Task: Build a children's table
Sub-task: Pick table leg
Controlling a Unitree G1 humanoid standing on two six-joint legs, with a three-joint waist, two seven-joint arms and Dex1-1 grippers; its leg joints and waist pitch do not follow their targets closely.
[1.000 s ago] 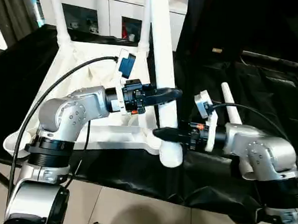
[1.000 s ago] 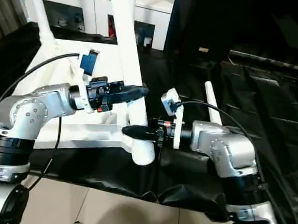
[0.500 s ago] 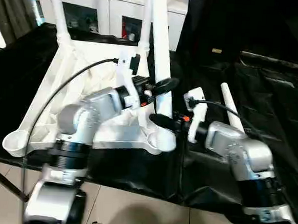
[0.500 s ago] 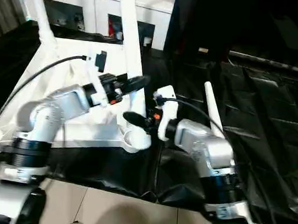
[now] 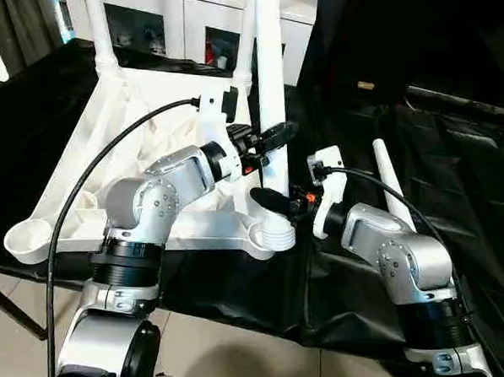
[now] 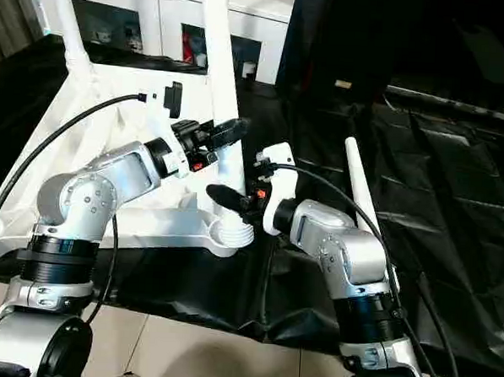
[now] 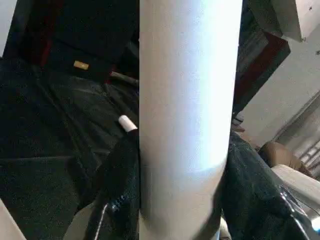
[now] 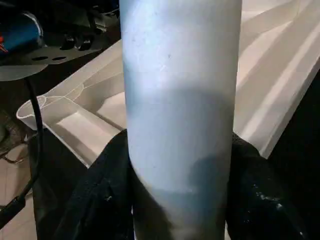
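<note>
Small all-white plastic children's table lying upside down, ribbed underside up, on the black-draped tabletop. Long tapered white tube leg standing upright in the near corner socket. Left hand clamped around that leg higher up; right hand gripping it just above the socket. Another white leg lying loose on the cloth, beside the right arm.

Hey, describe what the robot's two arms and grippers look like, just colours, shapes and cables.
Both arms have rounded silver metal forearms with round elbow joints and black rings. The left gripper and right gripper each have two black tapered fingers, with small red-orange parts at the base. A white bracket sits on each wrist, and a black cable loops from the left one; another runs from the right.
</note>
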